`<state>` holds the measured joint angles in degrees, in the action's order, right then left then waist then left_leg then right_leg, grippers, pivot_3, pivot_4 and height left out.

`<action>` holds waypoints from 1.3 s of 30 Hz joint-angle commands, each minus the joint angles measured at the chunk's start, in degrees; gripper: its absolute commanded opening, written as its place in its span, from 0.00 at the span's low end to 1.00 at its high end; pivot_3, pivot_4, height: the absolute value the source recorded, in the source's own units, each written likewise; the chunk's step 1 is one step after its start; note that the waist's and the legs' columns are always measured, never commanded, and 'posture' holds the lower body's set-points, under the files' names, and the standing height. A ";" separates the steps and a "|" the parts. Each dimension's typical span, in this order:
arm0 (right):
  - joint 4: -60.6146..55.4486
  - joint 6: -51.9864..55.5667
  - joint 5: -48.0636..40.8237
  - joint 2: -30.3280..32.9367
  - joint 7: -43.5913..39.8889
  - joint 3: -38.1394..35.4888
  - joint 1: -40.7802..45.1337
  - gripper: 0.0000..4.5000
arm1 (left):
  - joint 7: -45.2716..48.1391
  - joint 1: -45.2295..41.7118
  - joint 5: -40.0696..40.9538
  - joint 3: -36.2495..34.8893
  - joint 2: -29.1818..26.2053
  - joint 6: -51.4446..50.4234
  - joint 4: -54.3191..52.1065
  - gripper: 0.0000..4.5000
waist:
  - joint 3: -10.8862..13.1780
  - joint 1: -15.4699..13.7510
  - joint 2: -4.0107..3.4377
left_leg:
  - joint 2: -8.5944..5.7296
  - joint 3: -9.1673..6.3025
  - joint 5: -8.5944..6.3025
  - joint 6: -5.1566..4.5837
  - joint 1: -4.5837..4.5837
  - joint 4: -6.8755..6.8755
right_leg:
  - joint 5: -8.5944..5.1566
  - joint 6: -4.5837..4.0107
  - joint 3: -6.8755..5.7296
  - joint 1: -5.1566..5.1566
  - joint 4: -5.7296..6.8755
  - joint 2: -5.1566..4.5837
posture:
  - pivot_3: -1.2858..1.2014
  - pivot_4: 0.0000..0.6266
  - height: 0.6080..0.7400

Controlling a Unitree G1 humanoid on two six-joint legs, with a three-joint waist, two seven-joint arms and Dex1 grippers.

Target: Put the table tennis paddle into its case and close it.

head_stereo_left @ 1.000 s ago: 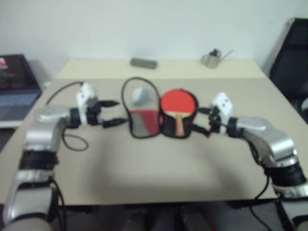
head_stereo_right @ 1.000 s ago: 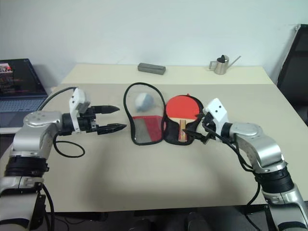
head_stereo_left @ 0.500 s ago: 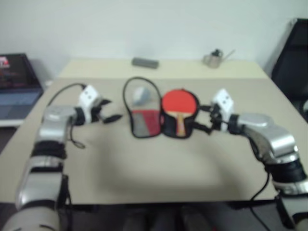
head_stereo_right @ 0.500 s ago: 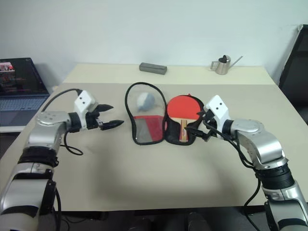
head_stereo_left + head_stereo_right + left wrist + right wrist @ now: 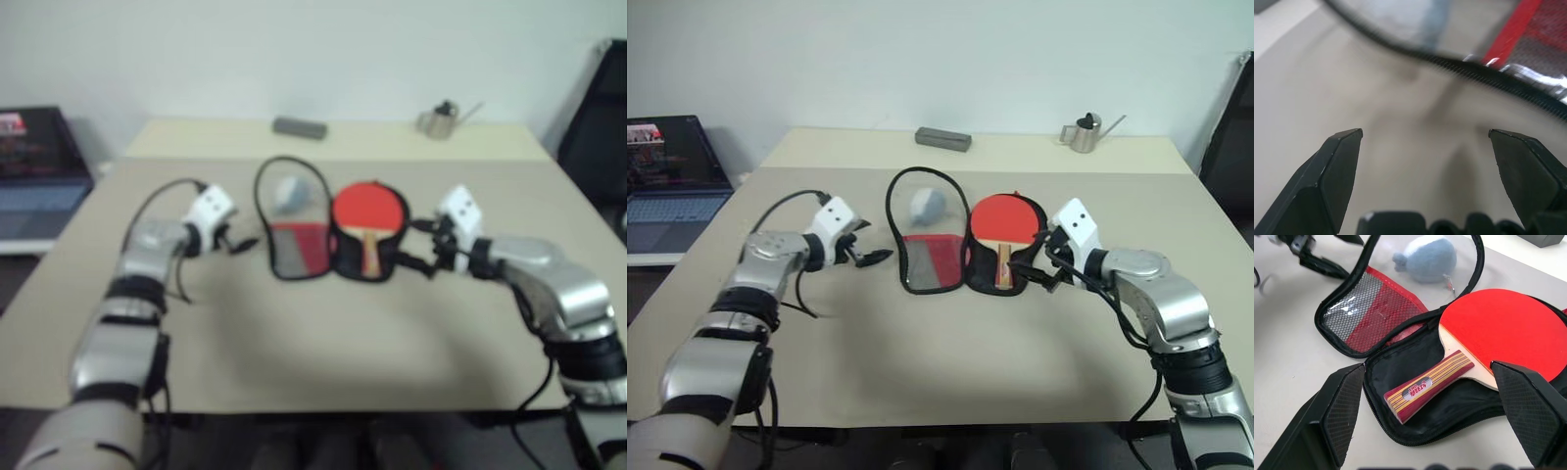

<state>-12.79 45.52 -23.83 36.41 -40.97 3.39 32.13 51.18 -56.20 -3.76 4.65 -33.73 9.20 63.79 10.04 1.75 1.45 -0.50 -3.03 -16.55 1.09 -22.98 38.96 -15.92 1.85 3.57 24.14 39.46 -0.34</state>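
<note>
While the case (image 5: 960, 245) lies spread open on the table (image 5: 921, 372), the table tennis paddle (image 5: 1002, 227) rests inside its right half, red face up and handle pointing toward the near edge. The right gripper (image 5: 1036, 266) sits just beside that half's right edge, near the handle end, its two black fingers (image 5: 1528, 406) spread wide with nothing between them; in the right wrist view the paddle's handle and the black lining lie between the two fingertips, farther ahead and apart from them. The left gripper (image 5: 874, 252) hovers just left of the case's left half, also wide open and empty, its fingers (image 5: 1334, 166) framing bare tabletop with the zip edge of the case close ahead.

The paddle has a round red rubber face and a striped dark-red and yellow wooden handle with a small silver label. The case is paddle-shaped with a black zip border; its left half carries a red panel under a mesh pocket and a clear window, behind which a small pale blue object (image 5: 928, 205) shows.

Compared with a second ago, the left gripper has come in toward the case and dropped lower, closing most of the gap to its left edge. The right gripper holds the same spot, and the paddle and case have not shifted.
</note>
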 commanded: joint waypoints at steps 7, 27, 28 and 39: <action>-4.43 1.31 -1.24 0.66 0.88 -3.29 -1.87 0.99 | 0.41 -4.94 0.17 -0.85 4.52 3.20 2.55 1.00 | 0.00 0.09 0.01 | -0.01 0.01 0.00 0.00 0.00 0.00 | 0.00 0.00 0.01 0.01 0.03 0.00 | 0.52 0.24 1.00; -15.75 9.92 -9.29 3.64 3.04 -12.65 -10.36 0.99 | 7.75 -15.65 -0.10 -0.61 12.07 5.38 6.82 1.00 | 0.00 -0.05 0.05 | -0.04 0.03 0.00 0.00 0.01 0.02 | 0.00 0.00 0.02 -0.02 0.07 0.02 | 0.52 0.24 1.00; -16.52 10.49 -9.75 3.52 3.55 -13.18 -10.84 0.99 | 7.80 -16.20 -0.20 -0.56 13.16 5.29 7.35 1.00 | 0.00 -0.06 0.05 | -0.04 0.03 0.00 -0.01 0.01 0.03 | 0.00 0.00 0.03 -0.02 0.07 0.02 | 0.52 0.24 1.00; -21.36 15.26 -14.70 3.63 8.30 -18.26 -14.45 0.99 | 7.58 -17.98 0.17 -1.77 20.83 3.40 9.94 1.00 | 0.00 0.00 0.06 | -0.05 0.06 0.01 -0.01 0.02 0.05 | 0.00 0.01 0.08 -0.04 0.10 0.08 | 0.52 0.24 1.00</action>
<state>-32.08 60.29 -37.30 39.44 -33.49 -12.40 17.56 58.32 -72.00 -4.42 4.14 -12.63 12.60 74.20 10.04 1.75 1.51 -0.54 -2.96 -16.55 1.08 -22.96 39.01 -15.92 1.86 3.66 24.09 39.57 -0.26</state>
